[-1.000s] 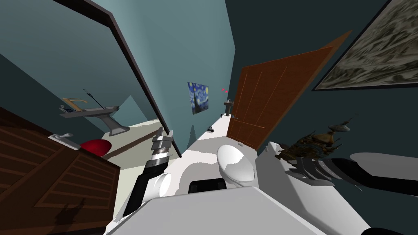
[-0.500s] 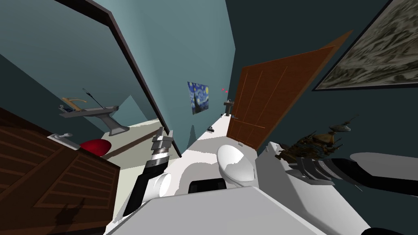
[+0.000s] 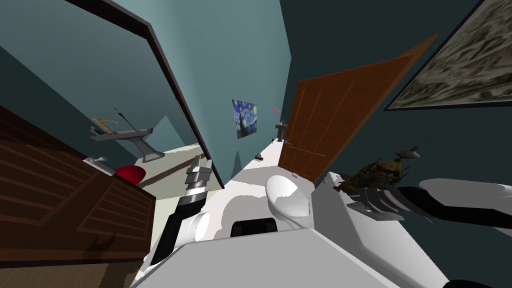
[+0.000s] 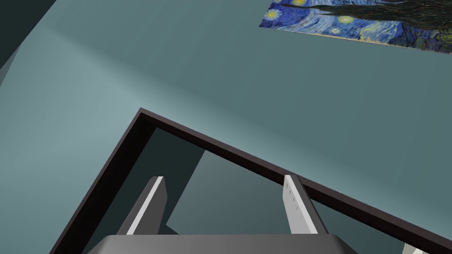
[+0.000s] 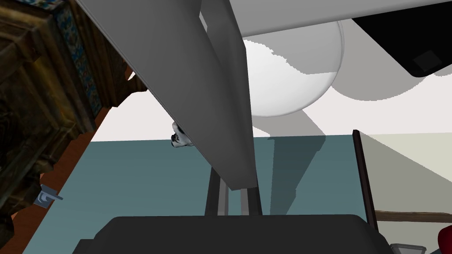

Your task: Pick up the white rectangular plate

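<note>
Nearest to me, my right gripper (image 5: 234, 196) has its two fingers clenched on the plate (image 5: 190, 88), which looks pale grey here and rises from the pinch as a long flat slab, seen almost edge-on from my wrist camera. So the plate is in my right hand, out on the right side of the head view. Just beside that hand is an ornate dark brown carving (image 3: 380, 172) (a model ship, as far as I can make out). My left gripper (image 4: 223, 177) is raised in front of me, fingers spread wide with nothing between them, and it points at the corner of a dark frame (image 4: 220, 147) on the teal wall (image 3: 225, 60). Between the two arms, a little further ahead on the white floor (image 3: 250, 175), sits a smooth, round white disc-like thing. On my left is a dark panelled door (image 3: 65, 200) with a grey handle (image 3: 97, 162). A red thing (image 3: 131, 173) lies just past it, and a grey pedestal table (image 3: 131, 137) stands beyond that. Ahead to the right an orange-brown door (image 3: 340, 120) stands open, and a large framed picture (image 3: 460, 65) hangs on the dark wall above my right arm. Far down the teal wall hangs a blue starry picture (image 3: 244, 119), and a small pedestal table stands at the far end.
</note>
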Motion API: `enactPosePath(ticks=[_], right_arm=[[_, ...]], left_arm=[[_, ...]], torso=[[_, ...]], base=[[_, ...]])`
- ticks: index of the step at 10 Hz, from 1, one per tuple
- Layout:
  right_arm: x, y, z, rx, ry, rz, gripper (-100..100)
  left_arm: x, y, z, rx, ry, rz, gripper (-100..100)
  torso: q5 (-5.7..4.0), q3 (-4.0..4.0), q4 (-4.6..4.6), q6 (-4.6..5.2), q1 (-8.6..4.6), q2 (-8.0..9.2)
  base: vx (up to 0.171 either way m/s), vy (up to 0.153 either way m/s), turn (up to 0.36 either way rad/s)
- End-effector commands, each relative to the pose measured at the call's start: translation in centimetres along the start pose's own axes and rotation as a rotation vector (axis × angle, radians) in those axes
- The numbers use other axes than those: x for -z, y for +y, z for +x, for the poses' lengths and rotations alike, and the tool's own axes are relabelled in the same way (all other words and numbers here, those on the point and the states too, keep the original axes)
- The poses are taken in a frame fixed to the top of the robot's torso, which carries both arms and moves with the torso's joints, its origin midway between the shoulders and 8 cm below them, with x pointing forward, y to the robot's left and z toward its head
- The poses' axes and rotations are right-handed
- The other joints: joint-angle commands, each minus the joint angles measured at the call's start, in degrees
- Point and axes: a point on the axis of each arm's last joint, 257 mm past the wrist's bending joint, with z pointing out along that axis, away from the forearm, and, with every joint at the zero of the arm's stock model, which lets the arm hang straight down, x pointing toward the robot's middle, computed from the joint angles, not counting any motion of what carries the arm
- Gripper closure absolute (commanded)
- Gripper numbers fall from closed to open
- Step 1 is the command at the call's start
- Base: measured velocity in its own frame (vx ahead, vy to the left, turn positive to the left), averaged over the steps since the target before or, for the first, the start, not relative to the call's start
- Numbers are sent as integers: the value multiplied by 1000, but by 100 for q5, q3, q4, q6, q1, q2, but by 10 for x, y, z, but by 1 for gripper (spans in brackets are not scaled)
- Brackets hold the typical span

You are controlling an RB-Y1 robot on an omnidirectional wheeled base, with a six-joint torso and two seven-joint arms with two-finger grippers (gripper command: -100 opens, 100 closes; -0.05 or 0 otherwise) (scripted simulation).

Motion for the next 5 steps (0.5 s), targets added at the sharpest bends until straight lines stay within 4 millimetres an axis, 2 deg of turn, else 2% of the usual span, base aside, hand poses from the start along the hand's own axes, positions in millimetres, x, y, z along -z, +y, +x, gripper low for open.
enactPosePath(ticks=[1,4,5], right_arm=[[1,-6,-10,-12,1,5,100],[1,-6,-11,-12,2,5,100],[1,-7,-12,-14,1,5,0]], left_arm=[[0,0,0,0,0,0,0],[0,0,0,0,0,0,0],[0,0,0,0,0,0,0]], torso=[[0,0,0,0,0,0],[3,-4,-1,0,1,-8],[1,-10,-4,1,1,-18]], base=[[-92,-3,63],[-51,-7,23],[0,0,0]])
